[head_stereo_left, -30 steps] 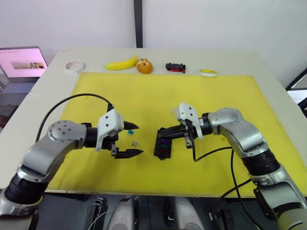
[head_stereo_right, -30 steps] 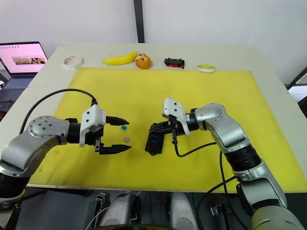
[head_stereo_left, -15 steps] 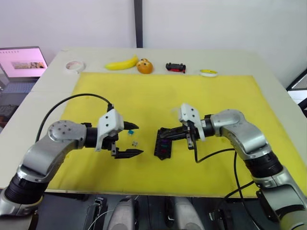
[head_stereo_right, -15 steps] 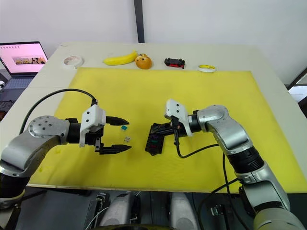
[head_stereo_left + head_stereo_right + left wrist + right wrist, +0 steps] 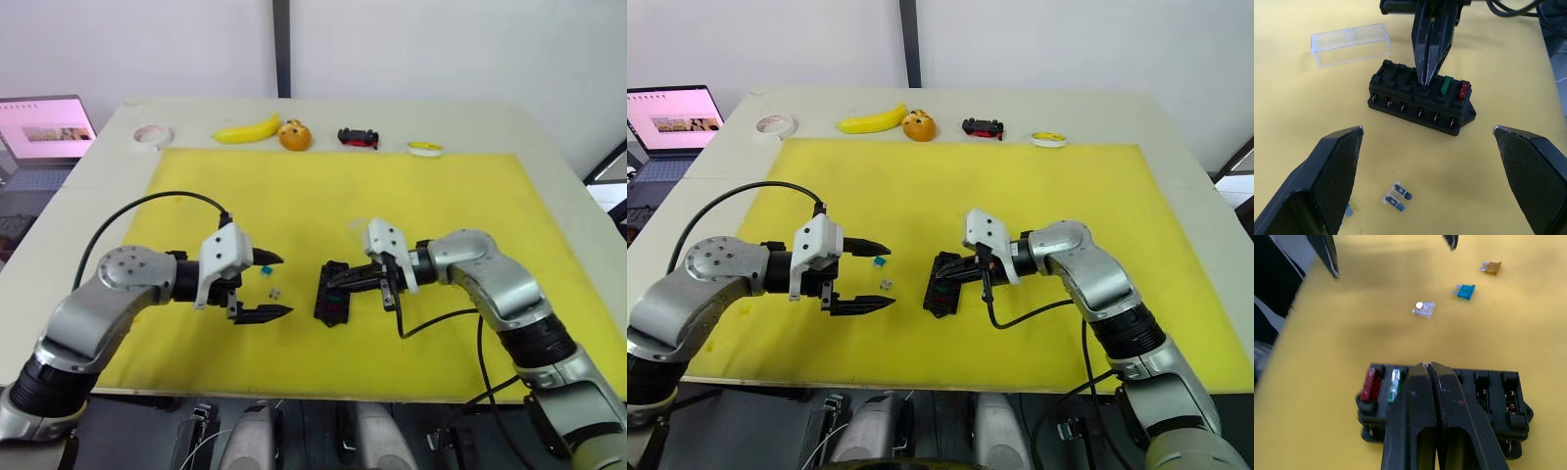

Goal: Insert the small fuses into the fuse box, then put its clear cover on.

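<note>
Between the earlier frames and this one, only the right gripper (image 5: 1426, 81) shifted slightly, its jaws pressed together, tip at the third slot of the fuse box (image 5: 1420, 103) beside the seated green and red fuses. The left gripper (image 5: 263, 286) hung spread wide near the loose fuses (image 5: 1397, 197), so three slots looked unfilled and the clear cover (image 5: 1350, 44) lay just behind the box.

Black fuse box (image 5: 1419, 104) holds one green fuse (image 5: 1446, 84) and one red fuse (image 5: 1464, 90). Loose on the yellow mat (image 5: 411, 211): teal fuse (image 5: 1465, 292), brown fuse (image 5: 1491, 268), grey-white fuse (image 5: 1424, 309).
</note>
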